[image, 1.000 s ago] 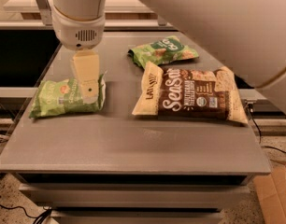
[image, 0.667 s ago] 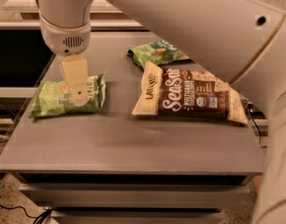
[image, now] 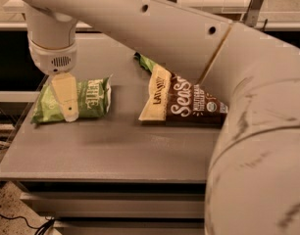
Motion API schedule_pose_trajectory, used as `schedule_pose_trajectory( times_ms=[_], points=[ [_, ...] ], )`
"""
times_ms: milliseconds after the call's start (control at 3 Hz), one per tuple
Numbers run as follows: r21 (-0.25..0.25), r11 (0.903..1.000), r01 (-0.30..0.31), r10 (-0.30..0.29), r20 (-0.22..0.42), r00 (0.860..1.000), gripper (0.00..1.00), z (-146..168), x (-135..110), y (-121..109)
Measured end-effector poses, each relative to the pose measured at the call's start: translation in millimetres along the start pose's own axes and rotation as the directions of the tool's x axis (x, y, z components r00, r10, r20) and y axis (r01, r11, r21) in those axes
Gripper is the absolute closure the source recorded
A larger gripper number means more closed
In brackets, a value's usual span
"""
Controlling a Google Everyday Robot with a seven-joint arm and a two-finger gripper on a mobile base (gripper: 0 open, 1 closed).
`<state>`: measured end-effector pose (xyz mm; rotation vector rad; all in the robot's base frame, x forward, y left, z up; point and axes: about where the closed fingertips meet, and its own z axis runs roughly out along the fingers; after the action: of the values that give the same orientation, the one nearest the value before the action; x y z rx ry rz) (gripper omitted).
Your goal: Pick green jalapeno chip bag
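The gripper (image: 69, 110) hangs before the green jalapeno chip bag (image: 92, 98), hiding its left half; it is open, not gripping. To its right, the arm (image: 164, 26) has swung across and now covers most of the small green bag (image: 146, 62) and the Sea Salt bag's (image: 182, 102) far end.

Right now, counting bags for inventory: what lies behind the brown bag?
A corner of a small green bag shows behind the brown bag; the arm covers the rest. The gripper is over the Kettle bag.
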<state>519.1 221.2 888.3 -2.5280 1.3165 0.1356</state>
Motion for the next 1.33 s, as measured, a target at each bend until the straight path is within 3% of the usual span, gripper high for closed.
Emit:
schedule_pose_trajectory(
  times_ms=[333, 667, 1333],
  points=[
    [-0.025, 0.9997, 0.004, -0.003, 0.012, 1.000, 0.00, 26.0, -1.6, -7.8],
    [-0.036, 0.9992, -0.017, 0.018, 0.026, 0.999, 0.17, 47.2, 5.4, -12.8],
    [-0.043, 0.9985, -0.036, 0.037, 0.036, 0.999, 0.64, 57.9, 14.6, -19.5]
  ],
)
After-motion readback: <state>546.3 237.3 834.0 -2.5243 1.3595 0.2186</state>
